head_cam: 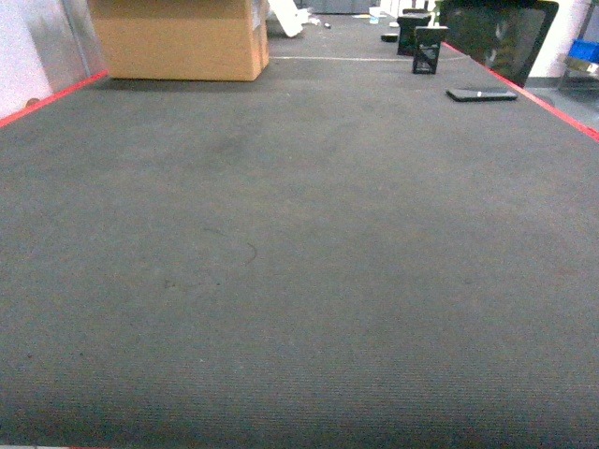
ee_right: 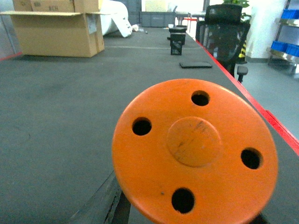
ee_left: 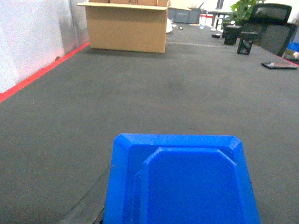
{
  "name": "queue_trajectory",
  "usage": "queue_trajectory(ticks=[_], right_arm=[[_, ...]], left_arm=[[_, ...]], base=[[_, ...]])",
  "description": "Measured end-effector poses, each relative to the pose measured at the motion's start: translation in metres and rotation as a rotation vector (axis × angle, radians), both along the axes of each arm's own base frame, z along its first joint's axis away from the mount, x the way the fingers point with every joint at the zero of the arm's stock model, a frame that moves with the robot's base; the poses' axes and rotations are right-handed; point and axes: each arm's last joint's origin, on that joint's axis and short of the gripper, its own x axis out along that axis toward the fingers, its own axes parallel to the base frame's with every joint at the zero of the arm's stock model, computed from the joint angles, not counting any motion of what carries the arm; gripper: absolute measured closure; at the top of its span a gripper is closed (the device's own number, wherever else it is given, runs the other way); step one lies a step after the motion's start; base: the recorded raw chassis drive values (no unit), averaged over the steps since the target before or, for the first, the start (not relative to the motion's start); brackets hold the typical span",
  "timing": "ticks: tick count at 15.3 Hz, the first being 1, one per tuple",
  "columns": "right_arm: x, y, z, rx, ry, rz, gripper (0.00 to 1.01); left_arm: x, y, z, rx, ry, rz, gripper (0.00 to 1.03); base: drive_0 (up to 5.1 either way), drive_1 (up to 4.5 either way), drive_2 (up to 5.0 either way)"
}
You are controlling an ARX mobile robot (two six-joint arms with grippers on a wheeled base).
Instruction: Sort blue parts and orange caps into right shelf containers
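Both loads look picked up, a blue part at your left wrist and an orange cap at your right, though neither gripper's fingers show so I cannot tell their grip; next, carry them to the right shelf containers, which are in view.

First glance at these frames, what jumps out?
An orange cap with four holes fills the right wrist view, close to the lens. A blue part fills the bottom of the left wrist view. In the head view, a cardboard box stands far left on the dark table.
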Motion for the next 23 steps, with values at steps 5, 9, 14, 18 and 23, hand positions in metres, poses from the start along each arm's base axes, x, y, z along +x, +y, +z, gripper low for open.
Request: queue_trajectory(ticks=[5, 9, 14, 18, 23], right_arm=[[0.0000, 0.0001, 0.0004, 0.000, -0.004, 0.002, 0.57], [0.0000, 0.0001, 0.0004, 0.000, -0.004, 0.002, 0.57], [0.0000, 0.0001, 0.0004, 0.000, -0.004, 0.003, 0.57], [0.0000, 0.0001, 0.0004, 0.000, -0.004, 0.002, 0.57], [0.0000, 0.0001, 0.0004, 0.000, -0.004, 0.002, 0.57]], left_arm=[[0.0000, 0.0000, 0.0007, 0.000, -0.007, 0.000, 0.62], [0.0000, 0.0000, 0.0007, 0.000, -0.008, 0.000, 0.62], [0.0000, 0.0003, 0.0007, 0.000, -0.007, 0.003, 0.62], [0.0000, 0.0003, 0.0007, 0.000, -0.007, 0.003, 0.62], [0.0000, 0.0003, 0.0007, 0.000, -0.007, 0.003, 0.62]], base=[[0.0, 0.00, 0.0], [0.0, 0.00, 0.0], [-1.8, -1.78, -1.8], [-1.6, -1.62, -1.6], [-1.6, -1.57, -1.6]])
